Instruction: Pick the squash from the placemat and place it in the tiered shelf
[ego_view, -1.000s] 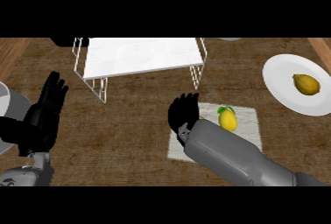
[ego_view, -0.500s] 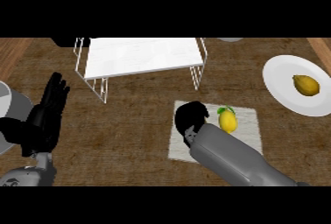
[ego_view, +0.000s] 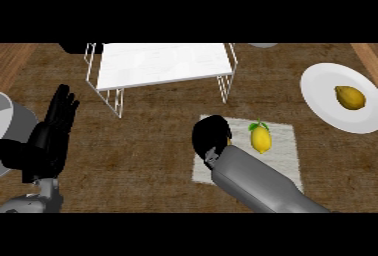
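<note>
Lying just right of the curled right hand (ego_view: 212, 134) (ungrasped): squash (ego_view: 260, 138); placemat (ego_view: 284, 150) beneath.

You have a brown, coarse-textured counter top (ego_view: 148, 160) filling the frame. At upper centre a white wire-framed tiered shelf (ego_view: 162, 65) stands on it. Lower right of centre lies a pale grey rectangular placemat (ego_view: 284, 145), flat on the counter. At the right edge sits a round white plate (ego_view: 325, 107). A grey rounded object (ego_view: 15, 125) shows at the left edge, only partly in view.
</note>
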